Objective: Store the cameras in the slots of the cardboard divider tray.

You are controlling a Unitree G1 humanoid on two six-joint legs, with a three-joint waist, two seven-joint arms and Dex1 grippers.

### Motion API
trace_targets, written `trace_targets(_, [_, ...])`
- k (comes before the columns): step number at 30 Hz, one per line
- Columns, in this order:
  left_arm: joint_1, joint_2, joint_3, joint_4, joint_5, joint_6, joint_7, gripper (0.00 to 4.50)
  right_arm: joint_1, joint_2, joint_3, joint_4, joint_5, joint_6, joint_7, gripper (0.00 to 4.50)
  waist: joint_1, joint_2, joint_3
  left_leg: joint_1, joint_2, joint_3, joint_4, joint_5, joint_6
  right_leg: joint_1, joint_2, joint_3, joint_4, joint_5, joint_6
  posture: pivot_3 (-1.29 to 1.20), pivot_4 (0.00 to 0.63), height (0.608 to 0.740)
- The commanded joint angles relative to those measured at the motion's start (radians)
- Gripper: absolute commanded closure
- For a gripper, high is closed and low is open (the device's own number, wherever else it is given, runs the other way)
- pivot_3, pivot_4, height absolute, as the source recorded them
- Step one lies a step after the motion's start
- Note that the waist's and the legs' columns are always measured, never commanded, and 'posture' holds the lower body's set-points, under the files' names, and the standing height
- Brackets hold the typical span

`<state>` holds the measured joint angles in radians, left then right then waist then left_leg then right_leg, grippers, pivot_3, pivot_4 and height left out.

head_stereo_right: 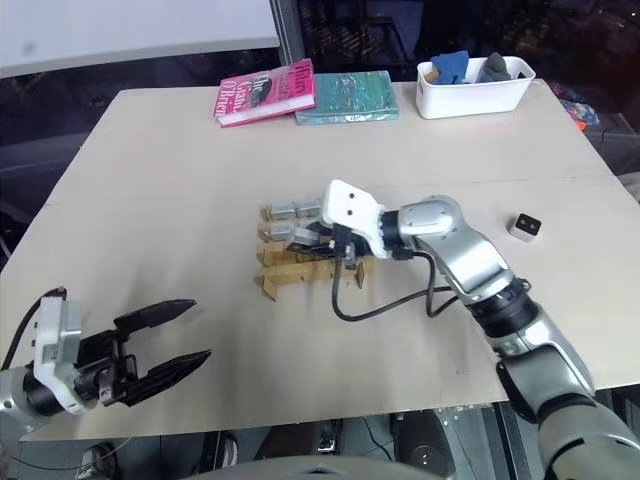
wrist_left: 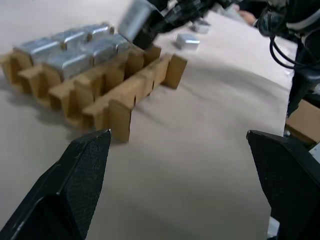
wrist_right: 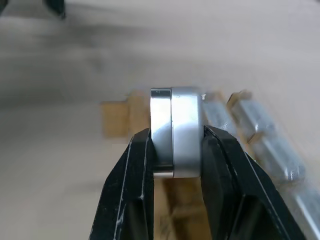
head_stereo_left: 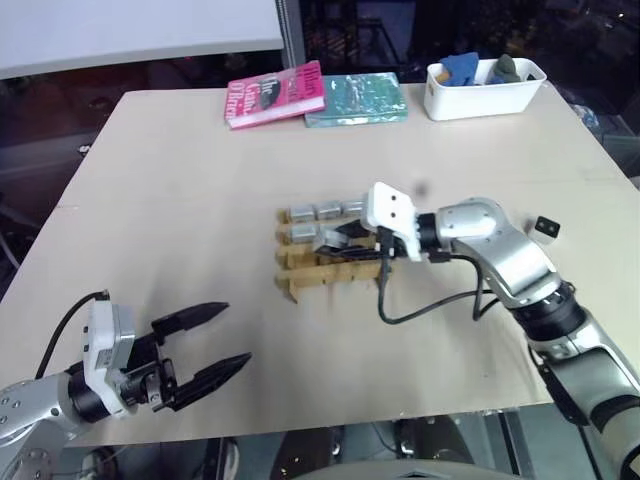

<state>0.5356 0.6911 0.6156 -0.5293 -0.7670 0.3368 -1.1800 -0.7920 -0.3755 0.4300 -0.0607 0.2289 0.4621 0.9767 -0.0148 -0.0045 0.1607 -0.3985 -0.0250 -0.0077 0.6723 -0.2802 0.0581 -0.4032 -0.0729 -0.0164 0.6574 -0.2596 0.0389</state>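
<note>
The right gripper (wrist_right: 176, 150) pinches a silver-grey camera (wrist_right: 176, 131) between its two black fingers (wrist_right: 136, 175), one finger on each flat side of the block, which stands on edge. In the head views this gripper (head_stereo_left: 335, 237) reaches across the table and hangs over the cardboard divider tray (head_stereo_left: 330, 268), above its middle row. Just beyond and beside the held block, further silver-grey cameras (head_stereo_left: 318, 212) already sit in the tray's far row, with more in the row next to it; the near row of slots shows bare brown cardboard.

Behind the right arm, well apart from the tray, a white block with a black face (head_stereo_left: 545, 227) lies on the tabletop (head_stereo_left: 180, 180). A second loose silver-grey camera (wrist_left: 187, 41) shows in the left wrist view on the table past the tray.

The left gripper (head_stereo_left: 208, 345) hovers low over the near left part of the table, well apart from the tray, its fingers (wrist_left: 75, 185) spread wide and holding nothing; they point toward the tray.

At the far edge of the table, far from both grippers, lie a pink book (head_stereo_left: 275, 95) and a teal book (head_stereo_left: 355, 98) side by side, and to their right a white plastic bin (head_stereo_left: 480, 100) holding blue and grey lumps (head_stereo_left: 462, 68).
</note>
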Motion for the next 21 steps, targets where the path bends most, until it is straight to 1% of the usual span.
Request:
trace_targets(1, [0.021, -0.007, 0.03, -0.01, 0.002, -0.035, -0.005, 0.0, -0.049, 0.056, -0.003, 0.034, -0.023, -0.038, -0.009, 3.75, 0.0, 0.0, 0.0, 0.0, 0.0, 0.0, 0.0, 0.0, 0.0, 0.0, 0.0, 0.0, 0.0, 0.0, 0.0, 0.0, 0.15, 0.74])
trace_targets(6, [0.03, -0.012, 0.03, -0.012, 0.006, -0.047, 0.01, 0.0, -0.063, 0.113, 0.004, 0.072, -0.044, -0.049, 0.0, 3.75, -0.001, 0.0, 0.0, 0.0, -0.001, 0.0, -0.002, 0.0, 0.0, -0.001, 0.0, 0.0, -0.001, 0.0, 0.0, 0.0, 0.15, 0.74])
trace_targets(15, [0.029, -0.013, 0.049, 0.025, 0.01, -0.087, -0.016, 0.0, -0.064, 0.165, 0.05, 0.13, -0.123, -0.1, -0.002, 3.75, -0.004, 0.0, 0.0, 0.0, -0.001, 0.001, -0.003, 0.001, -0.001, -0.003, 0.0, 0.001, 0.0, 0.0, 0.0, 0.0, 0.15, 0.74])
trace_targets(21, [-0.001, -0.016, 0.032, 0.036, 0.014, -0.079, 0.038, 0.0, -0.073, 0.186, 0.049, 0.177, -0.163, -0.128, -0.017, 3.75, -0.003, 0.0, 0.0, 0.0, -0.001, 0.001, -0.003, 0.001, -0.002, -0.003, 0.001, 0.001, 0.0, 0.0, 0.0, 0.0, 0.15, 0.74])
